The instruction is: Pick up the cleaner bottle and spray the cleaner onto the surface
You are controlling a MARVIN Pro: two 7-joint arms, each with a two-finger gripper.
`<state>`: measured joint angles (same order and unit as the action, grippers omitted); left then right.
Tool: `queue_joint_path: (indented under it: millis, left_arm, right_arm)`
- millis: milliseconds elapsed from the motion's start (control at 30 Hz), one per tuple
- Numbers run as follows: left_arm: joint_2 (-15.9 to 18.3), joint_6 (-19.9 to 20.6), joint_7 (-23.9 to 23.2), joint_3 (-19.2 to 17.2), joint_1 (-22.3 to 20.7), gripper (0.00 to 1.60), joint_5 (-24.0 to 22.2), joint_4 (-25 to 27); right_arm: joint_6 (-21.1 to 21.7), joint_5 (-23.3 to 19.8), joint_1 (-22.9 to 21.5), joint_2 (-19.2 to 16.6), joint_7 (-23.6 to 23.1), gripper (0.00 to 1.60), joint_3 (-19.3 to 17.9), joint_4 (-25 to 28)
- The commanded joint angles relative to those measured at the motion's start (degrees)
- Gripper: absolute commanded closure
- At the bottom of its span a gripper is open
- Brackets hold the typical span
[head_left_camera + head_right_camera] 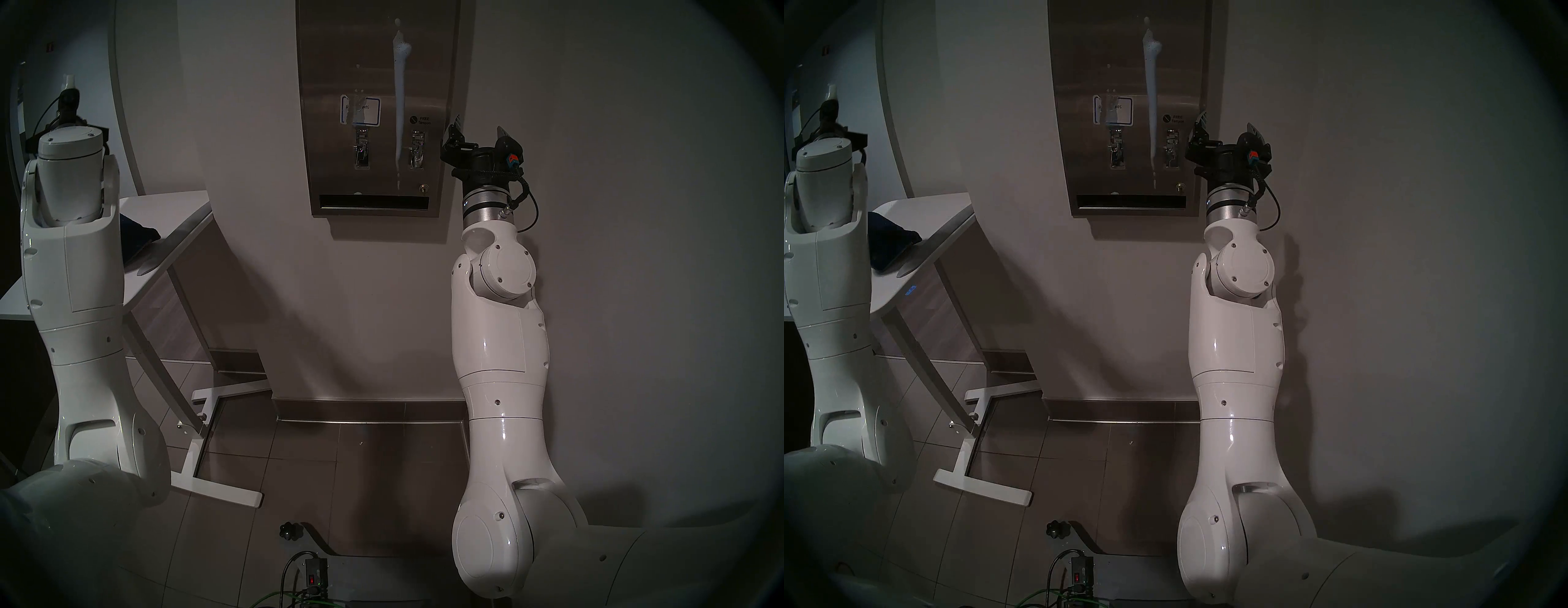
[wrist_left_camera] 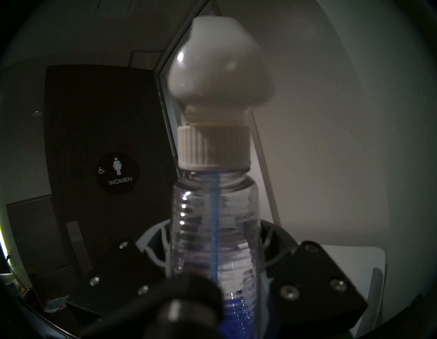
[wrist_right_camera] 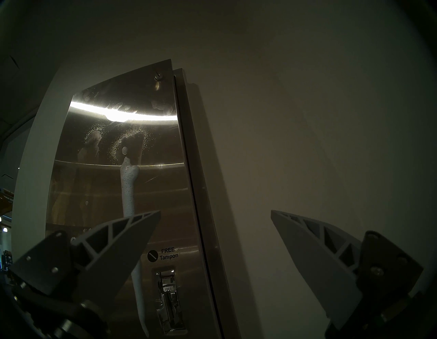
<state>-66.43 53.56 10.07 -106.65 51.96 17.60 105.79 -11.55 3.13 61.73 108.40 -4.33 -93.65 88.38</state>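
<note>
Head stereo left shows me the steel dispenser panel [image 1: 377, 106] on the wall, a white foamy streak of cleaner [image 1: 399, 93] running down its face between the two levers. Well left of the panel sits the tabletop [image 1: 178, 212]. Just right of the panel, my right end effector [image 1: 481, 131] stands apart, empty. Far left of the panel, my left end effector [image 2: 212, 265] is clamped on the cleaner bottle [image 2: 212, 213].

Head pair high, wall-facing – wrist views close-up
</note>
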Motion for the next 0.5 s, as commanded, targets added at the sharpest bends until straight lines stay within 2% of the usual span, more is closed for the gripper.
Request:
queue_joint_path:
  millis: [0, 267, 467]
  left_arm:
    - [1.2, 0.7, 0.5, -3.2, 1.0, 1.6, 0.3, 4.6]
    - [-0.7, 1.4, 1.3, -7.5, 3.6, 1.6, -0.5, 5.1]
    - [-2.8, -0.3, 0.9, -10.4, 5.8, 1.6, -2.0, 4.7]
  right_arm:
    - [-0.7, -0.1, -1.5, 0.1, -0.1, 0.0, 0.7, 2.1]
    - [-0.6, -0.1, -1.5, 0.0, 0.0, 0.0, 0.8, 2.1]
    - [-0.6, -0.2, -1.5, -0.2, 0.1, 0.0, 0.9, 2.1]
